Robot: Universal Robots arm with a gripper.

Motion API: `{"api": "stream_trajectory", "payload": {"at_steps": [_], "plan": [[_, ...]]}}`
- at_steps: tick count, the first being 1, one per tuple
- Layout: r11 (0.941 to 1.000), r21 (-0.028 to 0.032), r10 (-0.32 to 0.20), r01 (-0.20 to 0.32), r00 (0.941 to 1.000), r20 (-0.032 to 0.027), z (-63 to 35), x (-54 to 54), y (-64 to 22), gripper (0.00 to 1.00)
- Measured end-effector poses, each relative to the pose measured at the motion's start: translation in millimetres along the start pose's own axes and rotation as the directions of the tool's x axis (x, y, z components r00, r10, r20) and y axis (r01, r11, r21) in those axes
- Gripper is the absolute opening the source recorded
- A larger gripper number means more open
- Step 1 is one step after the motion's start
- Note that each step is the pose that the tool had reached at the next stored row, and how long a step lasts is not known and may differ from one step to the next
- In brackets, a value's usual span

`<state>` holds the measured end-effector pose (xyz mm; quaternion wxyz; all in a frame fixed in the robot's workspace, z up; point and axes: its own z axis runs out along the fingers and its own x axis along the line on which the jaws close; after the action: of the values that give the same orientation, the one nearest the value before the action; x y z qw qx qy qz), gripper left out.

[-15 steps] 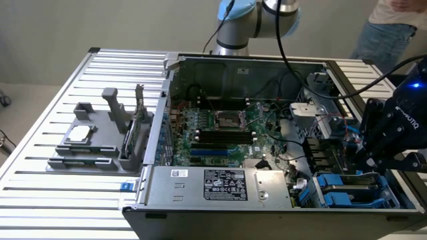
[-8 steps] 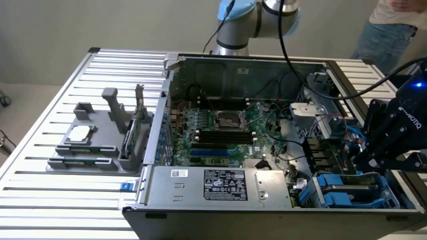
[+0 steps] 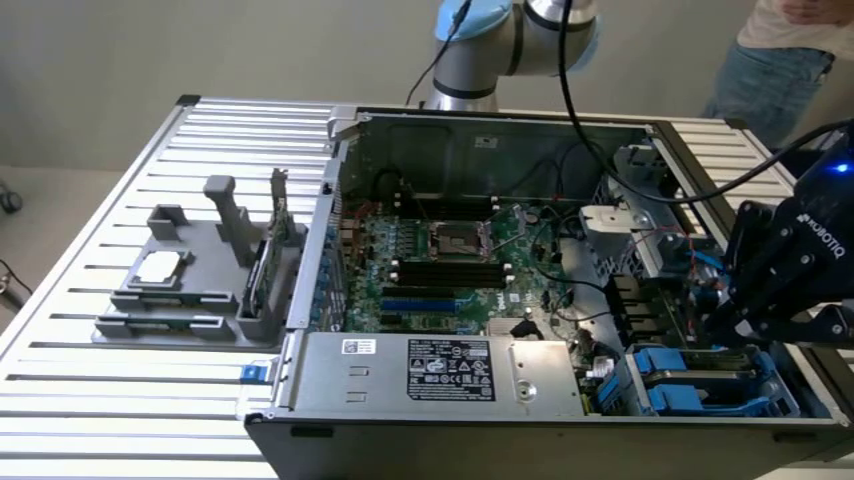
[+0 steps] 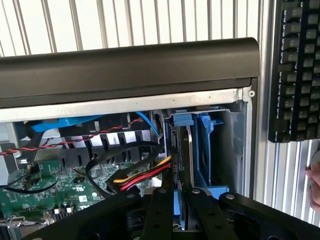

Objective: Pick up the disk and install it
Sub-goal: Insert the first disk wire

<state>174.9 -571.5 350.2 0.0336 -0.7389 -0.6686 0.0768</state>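
Edgewise, the disk (image 4: 185, 165) is held in the blue drive bay (image 4: 205, 150) at a corner of the open computer case (image 4: 150, 65), pinched between the narrowly set fingers of the gripper (image 4: 180, 200). Red, yellow and black cables (image 4: 135, 177) are seen just beside it, above the green motherboard (image 4: 45, 195)

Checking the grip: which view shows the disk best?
The wrist view: the disk stands edge-on, held in the gripper, at the blue drive bay. In the exterior view the gripper's body covers it.
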Motion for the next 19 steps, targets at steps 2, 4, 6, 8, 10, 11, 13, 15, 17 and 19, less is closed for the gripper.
{"api": "stream_trajectory", "payload": {"at_steps": [2, 4, 6, 8, 10, 11, 13, 15, 17, 19], "plan": [[1.0000, 0.0065, 0.001, -0.001, 1.0000, 0.0080, -0.2, 1.1, 1.8, 0.16], [0.9999, 0.0121, 0.001, -0.002, 0.9999, 0.0132, -0.5, 2.6, 4.0, 0.16], [0.9998, 0.0202, 0.002, -0.002, 0.9998, 0.0178, -1.0, 3.9, 6.7, 0.16], [0.9996, 0.0289, 0.001, -0.002, 0.9998, 0.0213, -1.2, 4.6, 9.7, 0.16], [0.9994, 0.0341, 0.001, -0.002, 0.9997, 0.0233, -1.5, 4.7, 11.4, 0.16], [0.9993, 0.0361, 0.001, -0.002, 0.9997, 0.0237, -1.4, 4.8, 12.1, 0.16], [0.9992, 0.0398, 0.001, -0.002, 0.9997, 0.0255, 0.0, 5.0, 13.1, 0.16], [0.9990, 0.0436, 0.001, -0.003, 0.9996, 0.0297, 1.3, 5.1, 13.7, 0.16], [0.9989, 0.0463, 0.002, -0.003, 0.9994, 0.0341, 2.6, 5.2, 14.4, 0.16], [0.9988, 0.0495, 0.002, -0.004, 0.9992, 0.0387, 3.7, 5.4, 15.6, 0.16]]}}
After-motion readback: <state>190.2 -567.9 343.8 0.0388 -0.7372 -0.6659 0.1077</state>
